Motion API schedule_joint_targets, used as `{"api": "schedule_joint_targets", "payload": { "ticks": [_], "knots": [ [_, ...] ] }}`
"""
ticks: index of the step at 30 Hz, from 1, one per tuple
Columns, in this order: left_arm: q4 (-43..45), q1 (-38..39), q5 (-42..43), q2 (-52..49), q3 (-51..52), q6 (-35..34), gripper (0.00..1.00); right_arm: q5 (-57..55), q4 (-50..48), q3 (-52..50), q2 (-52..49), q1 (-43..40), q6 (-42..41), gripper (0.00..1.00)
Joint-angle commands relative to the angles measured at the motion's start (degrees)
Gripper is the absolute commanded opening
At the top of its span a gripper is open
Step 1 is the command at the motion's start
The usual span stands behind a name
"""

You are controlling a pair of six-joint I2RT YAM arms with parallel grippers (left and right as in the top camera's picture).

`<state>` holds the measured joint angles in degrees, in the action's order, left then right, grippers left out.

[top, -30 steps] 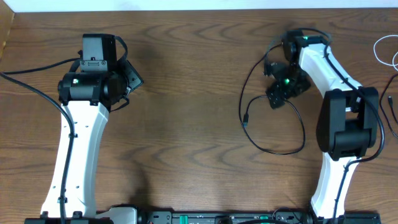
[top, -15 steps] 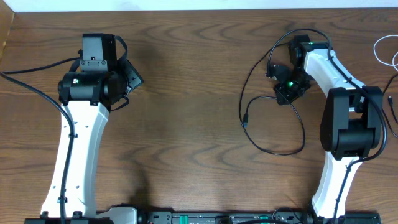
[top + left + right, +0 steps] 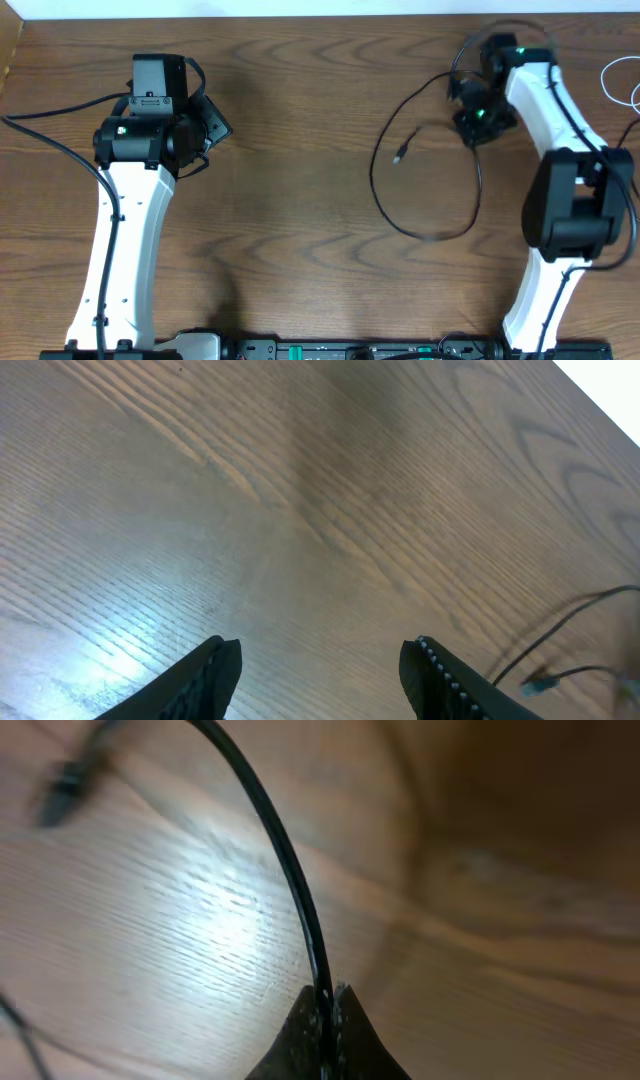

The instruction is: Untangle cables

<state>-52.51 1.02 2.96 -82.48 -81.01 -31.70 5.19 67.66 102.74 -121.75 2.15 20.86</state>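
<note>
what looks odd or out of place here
Nothing damaged or spilled. The white cable sits beside another black cable at the overhead view's far right edge, cut off by the frame, so one cannot tell whether it is separate from the black cable, which the right gripper pinches shut.

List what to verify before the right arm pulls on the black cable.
1. Right hand shut on the black cable: ok, the cord is pinched between the fingertips.
2. Plug end lying free on the table: ok.
3. Loop on the table uncrossed: ok.
4. Left hand open, empty, away from the cable: ok.
5. White cable separate from the black one: cannot tell, it runs off the right edge.
</note>
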Motion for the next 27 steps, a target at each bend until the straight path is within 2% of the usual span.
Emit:
{"api": "schedule_joint_targets", "payload": {
  "ticks": [1, 8, 15, 21, 22, 23, 24, 25, 26, 27],
  "knots": [
    [-0.2, -0.2, 0.5, -0.3, 0.2, -0.5, 0.57, 1.4, -2.3, 3.2, 6.2, 0.3, -4.5, 0.01],
    [-0.2, -0.2, 0.5, -0.3, 0.2, -0.5, 0.57, 3.1, -15.0, 3.1, 6.6, 1.9, -17.5, 0.01],
    [-0.2, -0.2, 0.5, -0.3, 0.2, -0.5, 0.57, 4.7, -25.4, 3.1, -0.2, 7.2, -19.6, 0.01],
    [-0.6, -0.2, 0.5, -0.3, 0.2, -0.5, 0.57, 2.0, -29.7, 3.1, -4.1, 12.3, -19.8, 0.03],
    [-0.6, -0.2, 0.5, -0.3, 0.2, -0.5, 0.57, 0.1, -29.8, 3.1, -4.4, 13.0, -21.0, 0.11],
    [-0.6, -0.2, 0.5, -0.3, 0.2, -0.5, 0.56, -2.6, -29.9, 3.1, -4.7, 13.5, -23.0, 0.27],
    [-0.6, -0.2, 0.5, -0.3, 0.2, -0.5, 0.57, -5.4, -29.7, 3.1, -4.7, 14.0, -25.4, 0.57],
    [-0.6, -0.2, 0.5, -0.3, 0.2, -0.5, 0.57, -6.9, -29.8, 3.1, -4.7, 14.3, -26.7, 0.75],
    [-0.7, -0.2, 0.5, -0.3, 0.2, -0.5, 0.57, -6.9, -29.9, 3.1, -4.7, 14.5, -26.8, 0.82],
    [-0.7, -0.2, 0.5, -0.3, 0.2, -0.5, 0.57, -6.0, -30.3, 3.1, -4.7, 14.7, -26.8, 0.85]
  ]
}}
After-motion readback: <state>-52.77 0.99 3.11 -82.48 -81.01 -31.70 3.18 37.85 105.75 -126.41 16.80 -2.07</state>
